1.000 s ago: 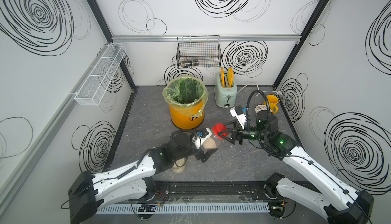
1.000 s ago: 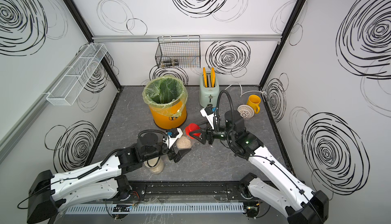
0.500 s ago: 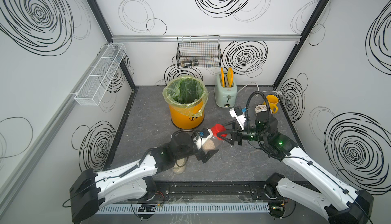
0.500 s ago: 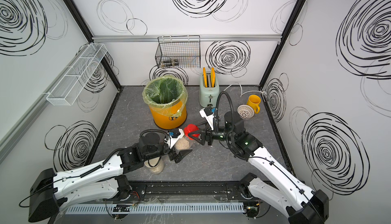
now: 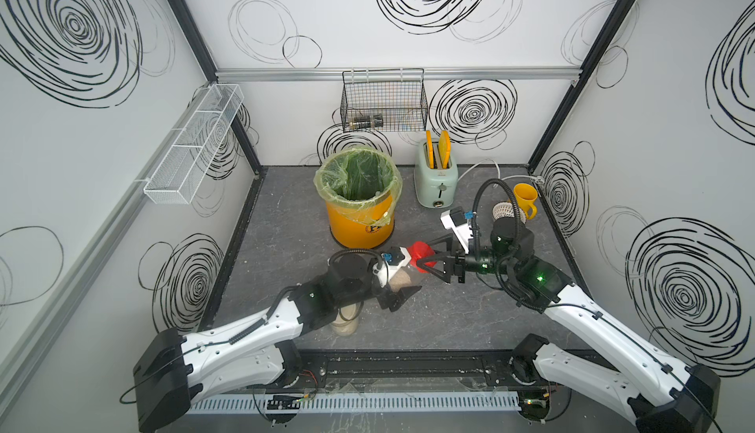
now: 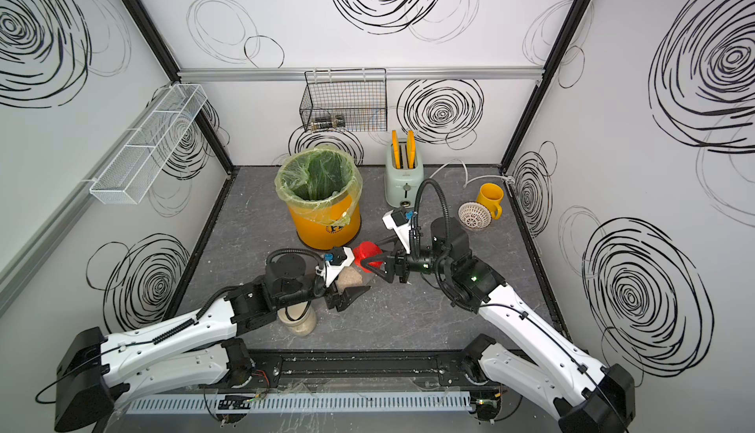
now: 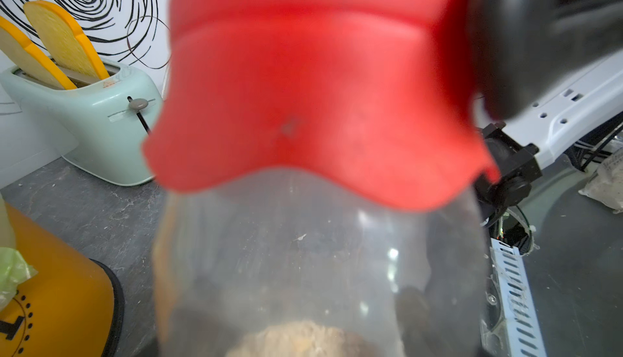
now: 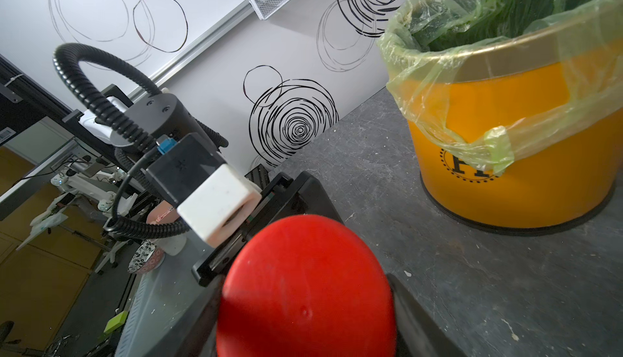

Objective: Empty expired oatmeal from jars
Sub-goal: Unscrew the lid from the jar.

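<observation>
Oatmeal [image 6: 349, 277] sits in the tilted jar [image 7: 320, 254], red lid [image 5: 421, 250] clamped in the right gripper [image 5: 421, 255]; left gripper [image 5: 404, 279] straddles the jar body, grip unclear.

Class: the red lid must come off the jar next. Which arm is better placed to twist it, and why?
Right, probably. The right gripper is shut on the red lid; the left gripper has its jaws around the jar, placed to steady it.

We show the left arm [image 5: 253, 324] and right arm [image 5: 592, 320] stretched inward, grippers facing one another. The right gripper [image 5: 425, 258] is clamped on the red lid [image 5: 418, 249]; the left gripper [image 5: 401, 284] straddles the jar [image 5: 398, 277], its grip indeterminate.
</observation>
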Robot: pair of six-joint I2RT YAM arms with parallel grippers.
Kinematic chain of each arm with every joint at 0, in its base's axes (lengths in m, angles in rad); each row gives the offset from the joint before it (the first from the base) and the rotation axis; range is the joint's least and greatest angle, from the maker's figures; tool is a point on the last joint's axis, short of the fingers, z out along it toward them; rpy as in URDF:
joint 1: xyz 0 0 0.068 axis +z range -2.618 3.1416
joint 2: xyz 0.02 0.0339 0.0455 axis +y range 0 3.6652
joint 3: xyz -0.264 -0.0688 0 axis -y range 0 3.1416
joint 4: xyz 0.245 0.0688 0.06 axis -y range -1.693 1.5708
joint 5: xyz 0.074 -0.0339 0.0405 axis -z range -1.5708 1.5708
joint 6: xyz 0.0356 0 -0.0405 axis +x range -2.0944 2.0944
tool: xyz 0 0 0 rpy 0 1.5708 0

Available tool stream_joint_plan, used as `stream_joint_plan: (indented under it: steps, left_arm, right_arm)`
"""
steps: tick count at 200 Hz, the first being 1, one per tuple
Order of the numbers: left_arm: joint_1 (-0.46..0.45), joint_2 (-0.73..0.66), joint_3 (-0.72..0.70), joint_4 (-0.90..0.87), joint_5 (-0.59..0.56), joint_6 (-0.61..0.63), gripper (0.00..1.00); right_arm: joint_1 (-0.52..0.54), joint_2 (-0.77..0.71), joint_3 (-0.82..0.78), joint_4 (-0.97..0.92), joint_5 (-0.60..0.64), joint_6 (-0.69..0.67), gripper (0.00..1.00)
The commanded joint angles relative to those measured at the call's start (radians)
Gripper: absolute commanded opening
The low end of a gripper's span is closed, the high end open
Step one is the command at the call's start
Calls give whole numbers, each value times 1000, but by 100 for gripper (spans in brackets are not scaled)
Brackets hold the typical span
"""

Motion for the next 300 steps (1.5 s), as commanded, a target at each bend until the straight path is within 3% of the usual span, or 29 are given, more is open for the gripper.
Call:
stream_joint_plan:
  steps: [1,48,81,110,135,172,215,245,300]
  left_arm:
    - [19,-22,22,47,5,-4,81]
    - [24,-32,35,22,-20,93,72]
    - [6,-50,20,22,-110,184,70]
    - [-43,-63,-3,64,-218,267,70]
    - [-58,-65,-23,117,-283,315,69]
    - [-57,-70,-46,156,-295,324,70]
    - [-55,-67,-42,148,-294,326,70]
    - [-55,-67,-41,147,-285,322,70]
    - [-58,-70,-45,134,-275,319,70]
  right_arm:
    - [13,-5,8,22,-26,-3,65]
    - [2,-12,49,-115,11,-78,100]
    - [-6,-22,116,-259,30,-81,98]
    - [-7,21,238,-427,130,19,98]
    - [-6,86,342,-539,126,97,99]
    - [10,197,407,-590,108,133,99]
    - [101,236,439,-617,185,121,100]
    - [102,238,442,-625,234,105,93]
    - [101,270,502,-654,255,66,88]
